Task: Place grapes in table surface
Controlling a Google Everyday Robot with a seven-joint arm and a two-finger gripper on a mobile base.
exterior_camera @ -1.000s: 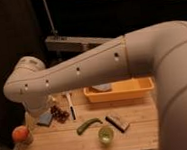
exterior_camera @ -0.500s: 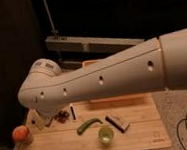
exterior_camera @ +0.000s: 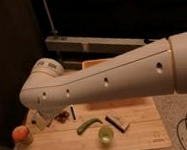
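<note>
At lower left, the gripper (exterior_camera: 41,120) hangs spread beside the grapes (exterior_camera: 64,115) on the table surface (exterior_camera: 138,135); the arm (exterior_camera: 103,83) now hides more of the bin (exterior_camera: 93,63).

My arm (exterior_camera: 107,80) is off-white with small dark dots; my end effector (exterior_camera: 40,120), pale grey-white, sits at the table's (exterior_camera: 138,135) left end beside the dark purple-brown grapes (exterior_camera: 65,115); the table is light tan with plank grain; the fruit (exterior_camera: 21,133) is orange; the curved vegetable (exterior_camera: 88,125) and the cup (exterior_camera: 106,135) are green.
</note>
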